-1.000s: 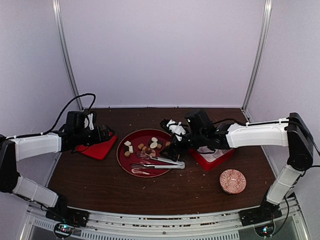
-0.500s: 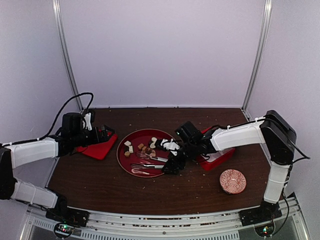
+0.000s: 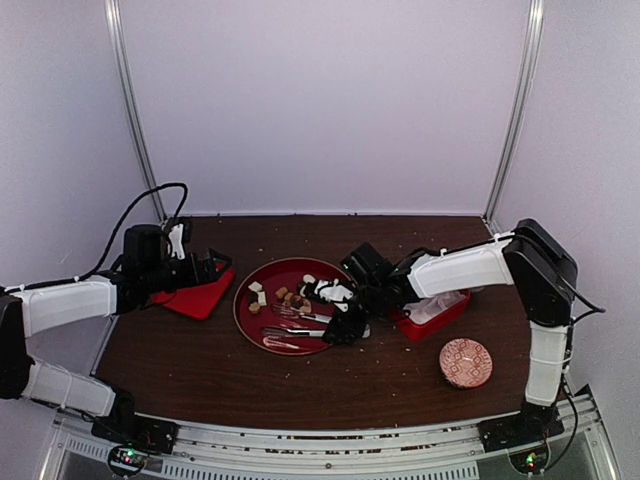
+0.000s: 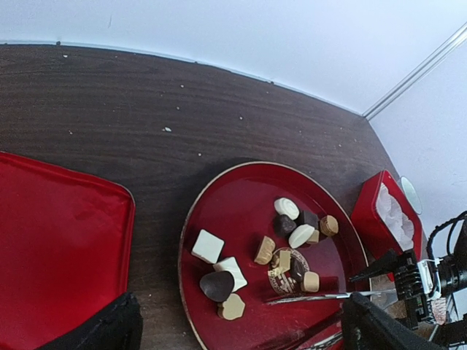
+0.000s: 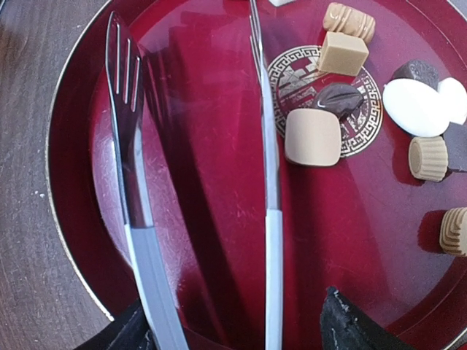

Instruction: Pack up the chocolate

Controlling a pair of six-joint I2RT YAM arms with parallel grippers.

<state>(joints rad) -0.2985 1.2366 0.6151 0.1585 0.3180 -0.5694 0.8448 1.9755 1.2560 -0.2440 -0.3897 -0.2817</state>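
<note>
The chocolate (image 3: 290, 294) is several small dark, tan and cream-white pieces on a round red plate (image 3: 247, 312). Metal tongs (image 3: 300, 322) with grey handles lie on the plate's near half. My right gripper (image 3: 345, 325) is low over their handle end. In the right wrist view both tong arms (image 5: 270, 182) run between its fingers, and the right gripper (image 5: 241, 328) is open with a gap on the right side. The nearest chocolate (image 5: 314, 135) lies past the tips. My left gripper (image 4: 241, 332) hangs open left of the plate (image 4: 241, 189), holding nothing.
A flat red tray (image 3: 195, 298) lies under the left gripper. A red box (image 3: 430, 315) with white paper cups stands right of the plate. A small patterned dish (image 3: 466, 362) sits near the front right. Pale crumbs dot the brown table.
My right arm has moved down onto the tongs' handle end, and its jaws have narrowed. The left arm has barely shifted.
</note>
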